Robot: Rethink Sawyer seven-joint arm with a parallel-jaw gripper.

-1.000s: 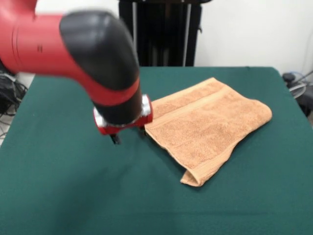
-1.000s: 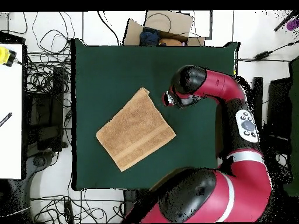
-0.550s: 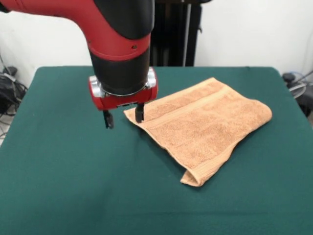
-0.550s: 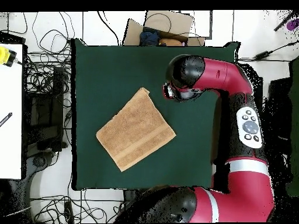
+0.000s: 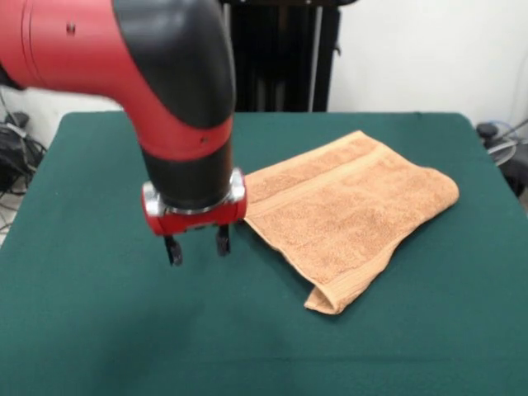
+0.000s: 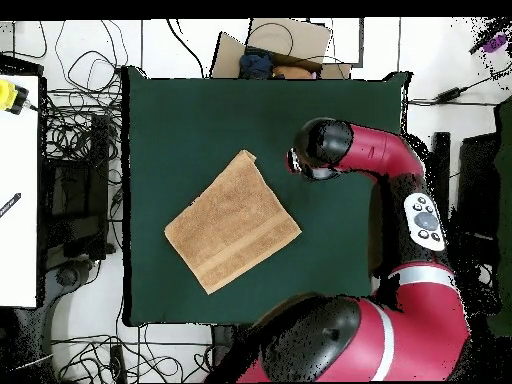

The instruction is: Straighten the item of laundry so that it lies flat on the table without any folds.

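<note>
- Bare green counter [image 5: 99, 330] across the whole near strip in the front view, nothing lying on it there
- Nearest corner of the towel [image 5: 346, 223] curled over on itself into a small rolled lip, just right of centre
- Tool [image 5: 197, 246] next, left of centre, pointing straight down, two dark fingers [image 5: 172, 250] standing clearly apart, gap between them empty, gripping nothing
- Fingertips low over the green cloth; cannot tell whether touching it or just above
- Right fingertip just beside the towel's left edge, apart from it; left fingertip farther off over bare counter
- Above the fingers a silver ring and red collar, then a thick black wrist rising upright, bending into a heavy red link running off the upper left
- Towel to the right of the tool, set diagonally, a woven band crossing it lengthwise, far-right corner rounded where the cloth doubles over
- Towel lying doubled, not spread out in one layer
- From overhead: towel [image 6: 233, 222] as a tilted rectangle near the counter's [image 6: 160, 110] middle, black wrist above the tool [image 6: 300, 162] just off the towel's upper corner, red arm sweeping from there down the right side to the base
- Beyond the counter's far edge overhead, a cardboard box [image 6: 290, 42] and loose cables [image 6: 75, 120] on the floor
</note>
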